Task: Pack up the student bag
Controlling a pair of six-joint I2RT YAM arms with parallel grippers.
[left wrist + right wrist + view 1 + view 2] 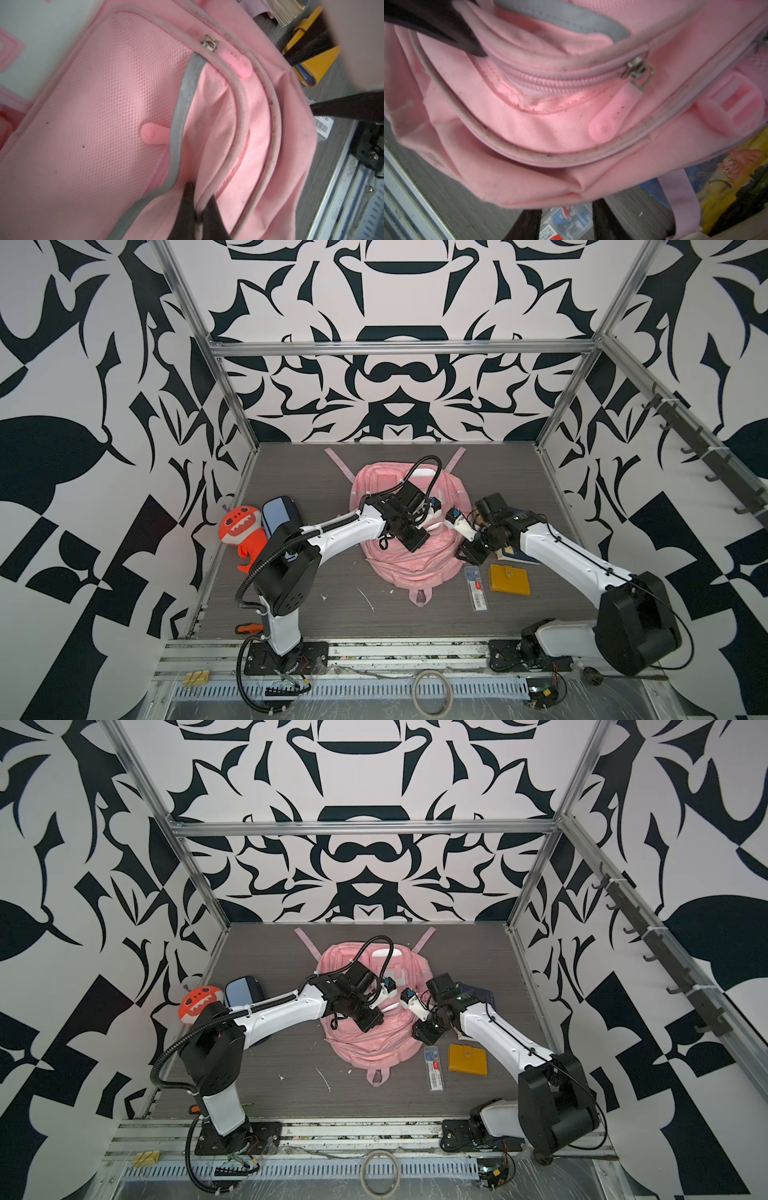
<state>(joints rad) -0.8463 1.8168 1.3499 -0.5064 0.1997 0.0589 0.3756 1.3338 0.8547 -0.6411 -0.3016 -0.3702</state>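
Flat at the middle of the bench (316, 489) in both top views: the student bag (395, 568) (365, 1048), pink, front face up, two straps splayed toward the back wall and the carry loop toward the near edge. Left end effector (198, 207) clenched on the student bag, dark fingers (187, 207) pinched together on a fold of pink cloth and piping next to a grey reflective strip. Right end effector (566, 207) released, jaws standing apart with nothing clamped between them, close to the bag's side that faces the right arm. In the right wrist view, a metal zip slider (638, 72) on a front pocket, with a pink pull tab (610, 116) hanging from it. On the bench just beside the bag, under the right arm: a clear box (477, 588), a yellow wallet (509, 579) next to it, and an illustrated book (726, 176) partly under the bag's edge. Well apart at the bench's left edge: an orange plush toy (239, 526) touching a blue pencil case (276, 514).
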